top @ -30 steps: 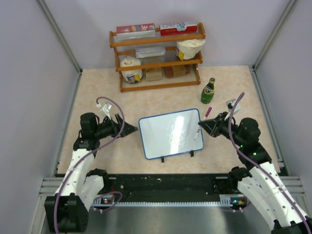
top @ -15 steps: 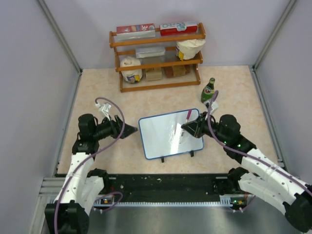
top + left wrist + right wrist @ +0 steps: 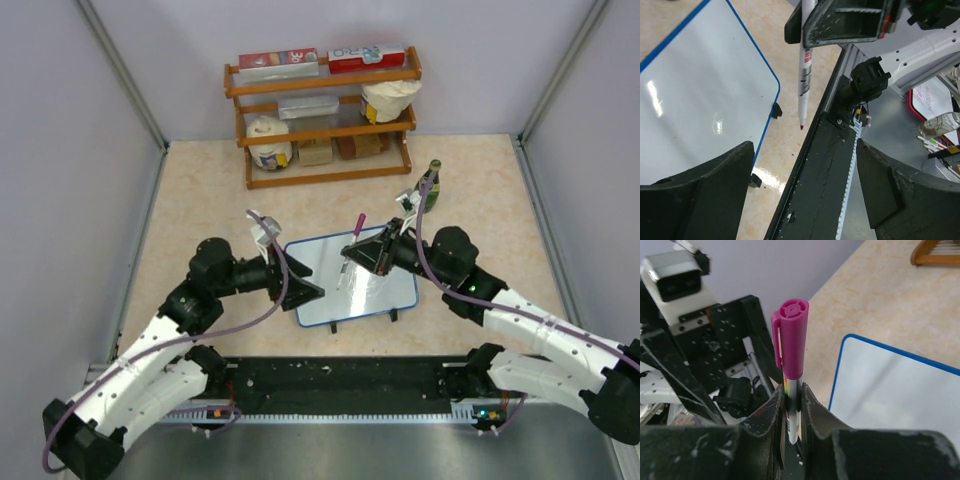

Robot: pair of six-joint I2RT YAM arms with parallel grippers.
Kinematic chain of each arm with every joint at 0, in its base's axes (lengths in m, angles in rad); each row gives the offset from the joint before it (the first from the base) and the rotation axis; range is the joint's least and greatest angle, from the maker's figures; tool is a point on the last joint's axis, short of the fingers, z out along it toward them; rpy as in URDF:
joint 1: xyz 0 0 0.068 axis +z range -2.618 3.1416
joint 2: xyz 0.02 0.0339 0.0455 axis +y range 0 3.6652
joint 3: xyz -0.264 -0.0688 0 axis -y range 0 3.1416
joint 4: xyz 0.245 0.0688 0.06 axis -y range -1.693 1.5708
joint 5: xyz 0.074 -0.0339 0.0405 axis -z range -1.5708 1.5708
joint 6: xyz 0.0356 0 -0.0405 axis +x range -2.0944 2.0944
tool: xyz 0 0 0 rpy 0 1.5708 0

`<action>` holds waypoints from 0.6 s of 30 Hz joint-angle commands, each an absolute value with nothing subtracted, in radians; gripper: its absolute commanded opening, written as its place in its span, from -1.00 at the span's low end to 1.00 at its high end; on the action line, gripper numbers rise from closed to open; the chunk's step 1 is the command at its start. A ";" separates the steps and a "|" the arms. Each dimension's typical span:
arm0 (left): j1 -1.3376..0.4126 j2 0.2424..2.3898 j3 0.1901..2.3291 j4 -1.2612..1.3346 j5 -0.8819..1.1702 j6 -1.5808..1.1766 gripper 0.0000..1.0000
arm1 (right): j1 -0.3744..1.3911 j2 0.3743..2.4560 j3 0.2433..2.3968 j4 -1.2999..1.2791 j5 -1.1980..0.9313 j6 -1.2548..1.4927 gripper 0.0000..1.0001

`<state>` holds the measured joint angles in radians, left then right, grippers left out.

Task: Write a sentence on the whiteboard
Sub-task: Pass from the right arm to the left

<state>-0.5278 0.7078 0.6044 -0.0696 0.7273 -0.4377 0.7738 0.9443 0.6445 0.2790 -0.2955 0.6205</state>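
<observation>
Beige tabletop [image 3: 200,190], whiteboard [image 3: 375,290] | left fingers [image 3: 695,200] wide | right fingers [image 3: 767,415] clamp marker [image 3: 792,340] (tip: left wrist and top external views)

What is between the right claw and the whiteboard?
A marker, gripped by the right claw, its tip pointing down and clear of the whiteboard. The left wrist view shows it best.
</observation>
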 commanded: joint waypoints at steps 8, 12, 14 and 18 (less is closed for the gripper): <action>-0.775 0.965 0.710 0.158 0.560 -0.403 0.60 | 0.818 0.946 0.730 0.367 -0.281 0.664 -1.00; -0.790 1.000 0.727 0.182 0.552 -0.408 0.46 | 0.819 0.940 0.713 0.370 -0.279 0.672 -1.00; -0.793 1.003 0.726 0.190 0.548 -0.411 0.43 | 0.821 0.934 0.707 0.368 -0.279 0.672 -1.00; -0.793 0.996 0.724 0.193 0.529 -0.413 0.10 | 0.821 0.922 0.695 0.365 -0.276 0.676 -1.00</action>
